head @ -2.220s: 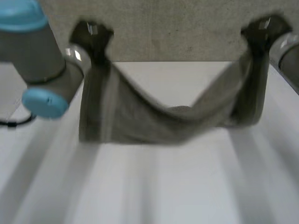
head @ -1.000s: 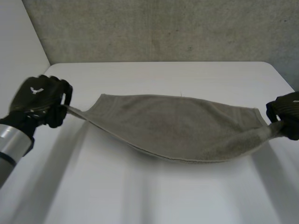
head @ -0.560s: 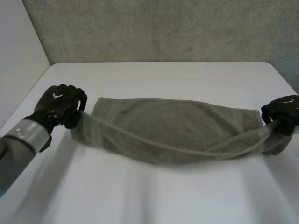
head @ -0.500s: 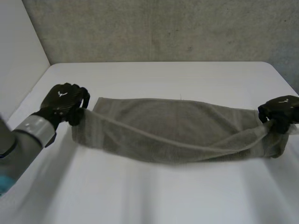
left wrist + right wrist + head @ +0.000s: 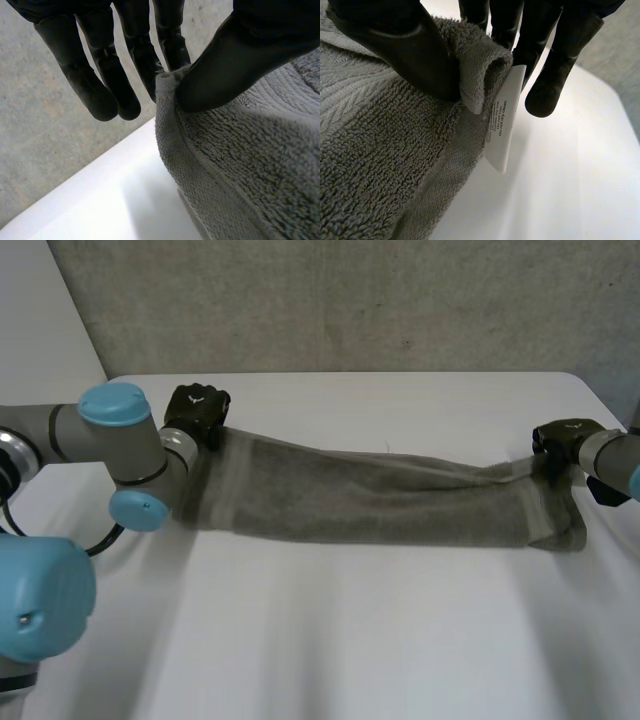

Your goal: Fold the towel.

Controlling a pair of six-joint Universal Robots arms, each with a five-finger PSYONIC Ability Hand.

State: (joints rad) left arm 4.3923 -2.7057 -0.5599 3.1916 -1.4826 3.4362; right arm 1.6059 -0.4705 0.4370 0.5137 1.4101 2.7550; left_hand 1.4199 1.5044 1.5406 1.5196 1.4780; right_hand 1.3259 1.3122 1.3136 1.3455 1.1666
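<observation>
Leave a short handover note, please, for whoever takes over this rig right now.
Left robot hand: shut on the towel, pinching the corner of one end between thumb and fingers.
Right robot hand: shut on the towel's other end, pinching the corner beside the white care label.
Towel: stretched between the two hands as a long, narrow band across the white table, apparently doubled lengthwise and mostly resting on it.
Done: the lengthwise fold looks laid down.
Left: probably release, smooth, then fold end to end.
</observation>
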